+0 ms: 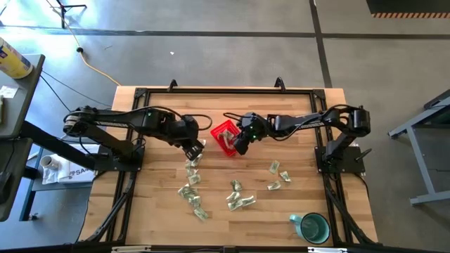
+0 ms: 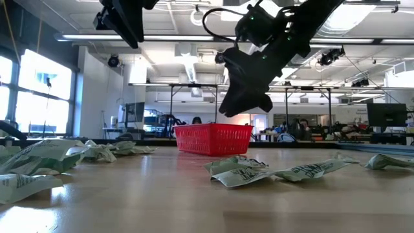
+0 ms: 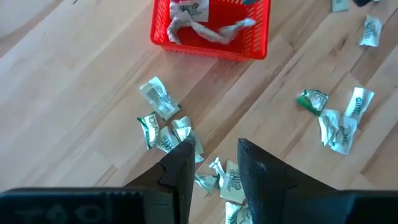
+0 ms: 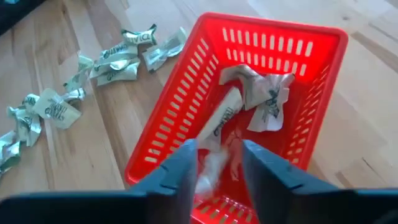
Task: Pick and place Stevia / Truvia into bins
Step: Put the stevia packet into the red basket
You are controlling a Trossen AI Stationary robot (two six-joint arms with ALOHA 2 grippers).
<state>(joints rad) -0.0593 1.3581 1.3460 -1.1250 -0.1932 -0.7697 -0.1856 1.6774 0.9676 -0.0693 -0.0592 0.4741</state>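
Observation:
The red basket (image 1: 223,135) stands on the table's far middle with several Stevia packets (image 4: 261,99) lying on its floor. My right gripper (image 4: 217,165) hangs open over the basket's inside, tilted down. A blurred white packet (image 4: 214,174) shows between its fingers. My left gripper (image 3: 214,155) hangs above the table just left of the basket, over a row of loose packets (image 1: 191,176), and is part open and empty. More packets (image 1: 239,200) lie scattered toward the near edge. My left gripper holds nothing between its two fingers, which slant down from the table's left. The left gripper is clear of the table. Of my right gripper I cannot tell whether its fingers touch the blurred packet.
A teal mug (image 1: 313,227) stands at the near right corner. Loose packets (image 1: 278,172) lie right of centre and more in a row (image 1: 197,209) toward the near left. A black frame (image 1: 225,90) runs round the table's edges.

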